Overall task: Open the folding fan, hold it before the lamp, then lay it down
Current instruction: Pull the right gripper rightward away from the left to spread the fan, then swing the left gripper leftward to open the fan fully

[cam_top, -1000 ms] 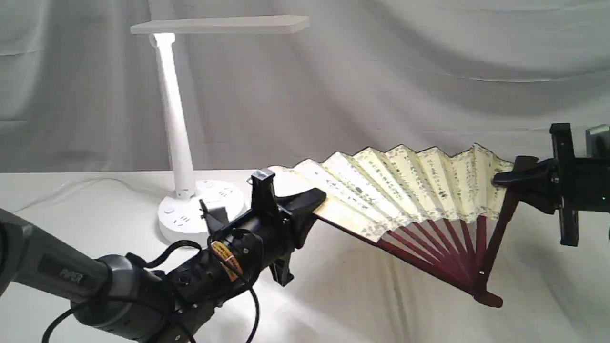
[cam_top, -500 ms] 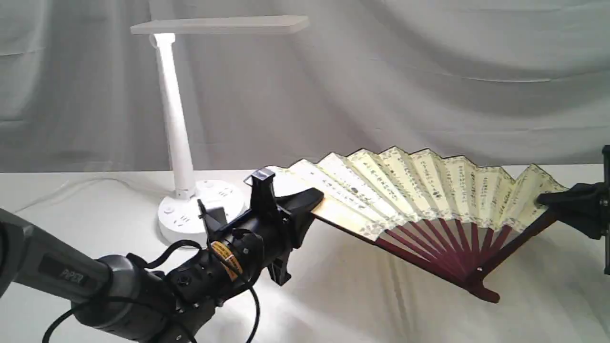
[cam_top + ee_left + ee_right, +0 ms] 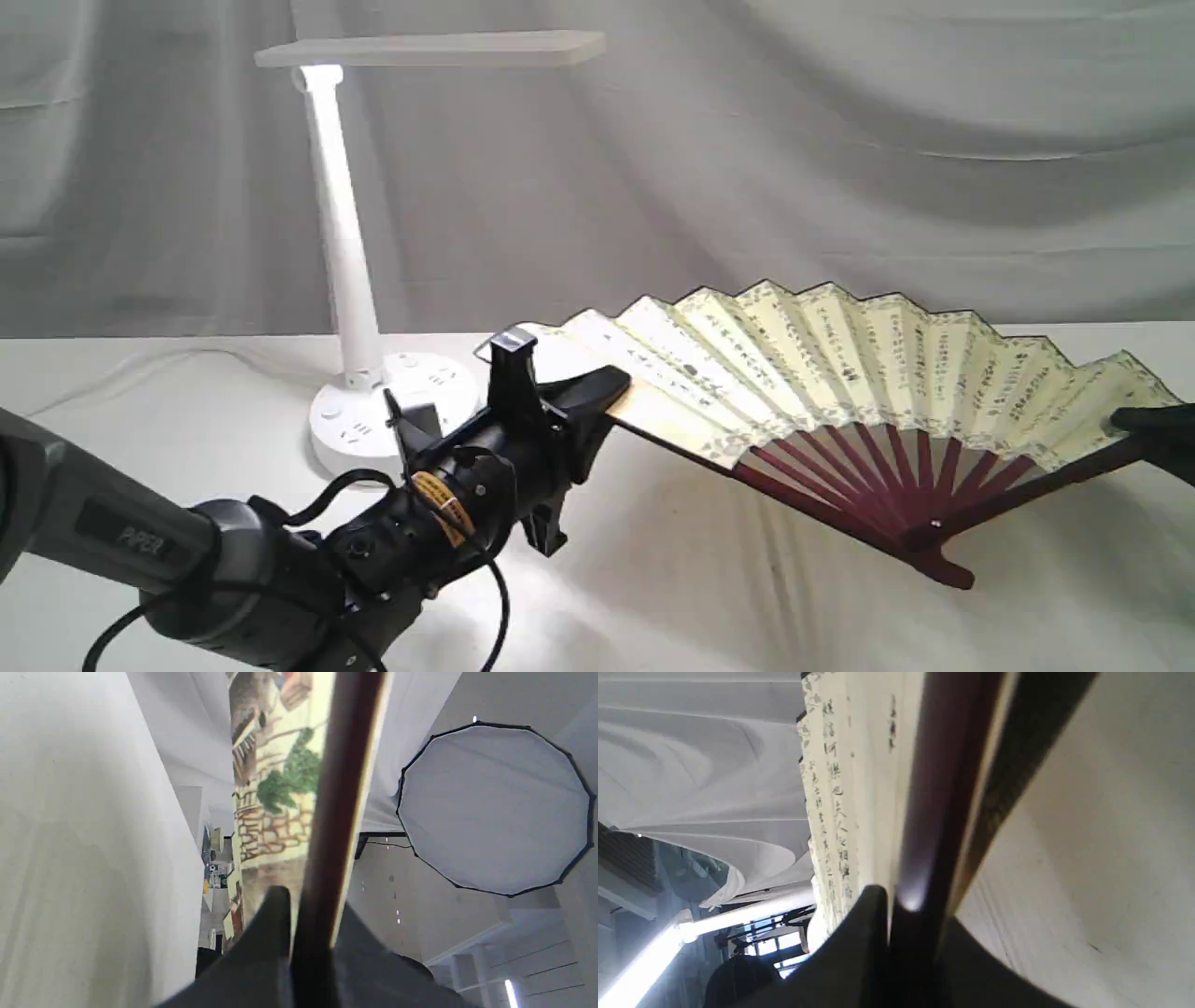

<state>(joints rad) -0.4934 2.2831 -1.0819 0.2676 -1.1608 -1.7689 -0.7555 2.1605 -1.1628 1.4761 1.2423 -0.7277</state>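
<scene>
**Fan spread wide between two grippers, lamp off to one side**

The folding fan is open in a broad arc above the white-draped table. Its cream leaf, with columns of black calligraphy, faces the exterior camera. The maroon ribs converge on the pivot at the fan's 5 o'clock, low near the cloth; whether the pivot touches it cannot be told.

The left gripper has its jaws closed on the guard at the fan's 9 o'clock end. The left wrist view shows that dark guard pinched between the two fingers, with a painted green tree and stonework on the leaf's other face.

The right gripper, mostly cut off at the exterior view's 3 o'clock edge, clamps the opposite guard. The right wrist view shows that guard pressed between its fingers.

The lamp stands upright on its round base at 10 o'clock from the left gripper, its flat head level at the top of the stem. A many-sided softbox shows in the left wrist view.
</scene>
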